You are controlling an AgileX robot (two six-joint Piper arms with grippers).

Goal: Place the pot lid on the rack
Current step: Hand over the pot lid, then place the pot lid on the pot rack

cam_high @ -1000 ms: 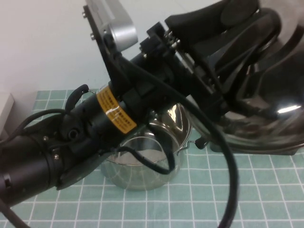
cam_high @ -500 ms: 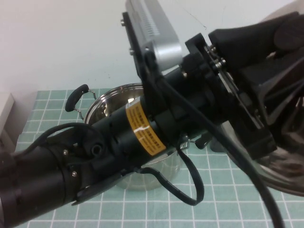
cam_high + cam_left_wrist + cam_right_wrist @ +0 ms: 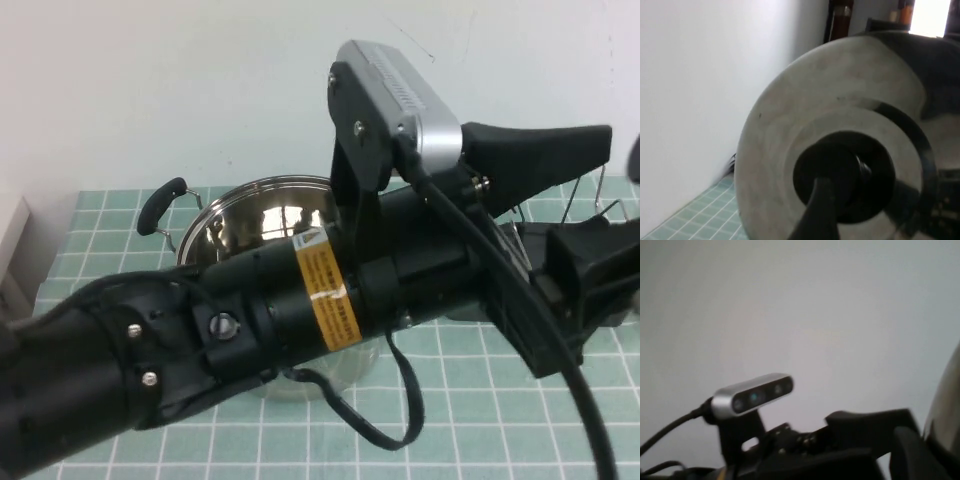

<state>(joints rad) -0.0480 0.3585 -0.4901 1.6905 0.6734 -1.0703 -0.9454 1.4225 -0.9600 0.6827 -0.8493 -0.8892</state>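
The pot lid (image 3: 790, 150) fills the left wrist view, a round steel dome with a black knob (image 3: 850, 175) at its centre. My left gripper (image 3: 840, 195) is open by that knob, and one dark finger (image 3: 820, 215) crosses it. In the high view my left gripper (image 3: 585, 205) is raised at the right, in front of the rack's silver wire loops (image 3: 602, 192); the lid is out of that view. An edge of the lid (image 3: 946, 395) shows in the right wrist view. My right gripper (image 3: 912, 457) is only a dark shape beside it.
The deep steel pot (image 3: 270, 225) with a black handle (image 3: 160, 205) stands mid-table on the green checked cloth (image 3: 470, 420), partly behind my left arm (image 3: 300, 310). A white wall is behind. The left arm's camera (image 3: 752, 395) shows in the right wrist view.
My left arm has swung further right and lower. The lid, which filled the right side of the high view, has left that view. The rack wires have come into sight.
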